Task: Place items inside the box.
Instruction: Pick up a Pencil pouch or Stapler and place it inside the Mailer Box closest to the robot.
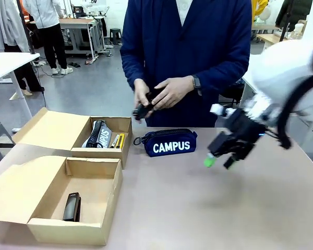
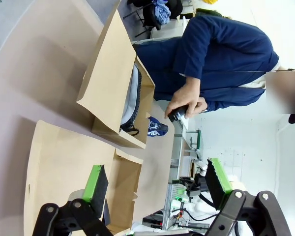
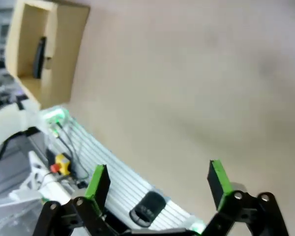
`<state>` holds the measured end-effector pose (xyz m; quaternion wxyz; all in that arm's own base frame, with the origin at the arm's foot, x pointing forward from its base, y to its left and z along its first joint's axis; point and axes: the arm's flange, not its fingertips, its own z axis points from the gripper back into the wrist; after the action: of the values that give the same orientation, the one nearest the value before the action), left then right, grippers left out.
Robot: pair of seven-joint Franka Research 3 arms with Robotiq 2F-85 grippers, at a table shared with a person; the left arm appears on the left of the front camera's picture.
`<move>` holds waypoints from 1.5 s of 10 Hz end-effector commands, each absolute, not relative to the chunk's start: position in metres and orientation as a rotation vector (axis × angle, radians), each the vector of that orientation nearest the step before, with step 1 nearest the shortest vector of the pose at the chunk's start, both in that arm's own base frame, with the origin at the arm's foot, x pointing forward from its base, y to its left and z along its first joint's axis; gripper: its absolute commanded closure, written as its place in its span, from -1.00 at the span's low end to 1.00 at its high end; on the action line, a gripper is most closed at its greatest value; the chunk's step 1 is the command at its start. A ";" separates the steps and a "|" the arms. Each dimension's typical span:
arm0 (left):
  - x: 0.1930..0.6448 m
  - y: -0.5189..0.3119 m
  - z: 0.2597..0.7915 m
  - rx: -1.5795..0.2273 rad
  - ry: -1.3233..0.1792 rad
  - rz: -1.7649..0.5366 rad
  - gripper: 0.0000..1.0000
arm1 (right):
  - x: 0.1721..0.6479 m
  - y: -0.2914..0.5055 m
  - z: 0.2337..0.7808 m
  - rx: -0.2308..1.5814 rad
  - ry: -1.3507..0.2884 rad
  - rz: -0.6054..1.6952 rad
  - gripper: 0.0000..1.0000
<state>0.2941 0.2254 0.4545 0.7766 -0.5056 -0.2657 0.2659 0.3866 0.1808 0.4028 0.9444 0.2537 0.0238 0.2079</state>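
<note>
While the person in the navy coat stands at the far side with both hands [image 1: 164, 94] wrapped around some small black thing [image 1: 141, 111] (can't tell what it is), the tan table [image 1: 198, 208] is pretty tidy. The room behind looks like a workshop: grey floor, white desks, a couple of people standing around at the back. Count time: two cardboard boxes with flaps open on the left side, two pouches, one stapler, one knife. The near box [image 1: 112, 198] has the black stapler [image 1: 72, 207] lying on its floor. The far box [image 1: 126, 143] holds the grey pouch [image 1: 97, 134] with the yellow-black utility knife [image 1: 119, 140] just beside it. The navy CAMPUS pouch [image 1: 169, 142] sits out on the table, just right of the far box. The right gripper [image 1: 220, 160] hangs above the table's right side, fingers spread, nothing in them. The left gripper [image 2: 157, 183] is also spread wide and empty, with both boxes ahead of it.
</note>
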 end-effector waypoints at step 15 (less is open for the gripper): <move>0.293 0.226 0.455 -1.101 -0.590 0.558 -1.00 | 0.553 0.294 0.378 0.364 -0.352 1.614 -1.00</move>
<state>0.2941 0.2255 0.4550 0.7766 -0.5053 -0.2663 0.2656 0.5456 0.2940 0.3752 0.6726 0.1731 -0.1570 0.7021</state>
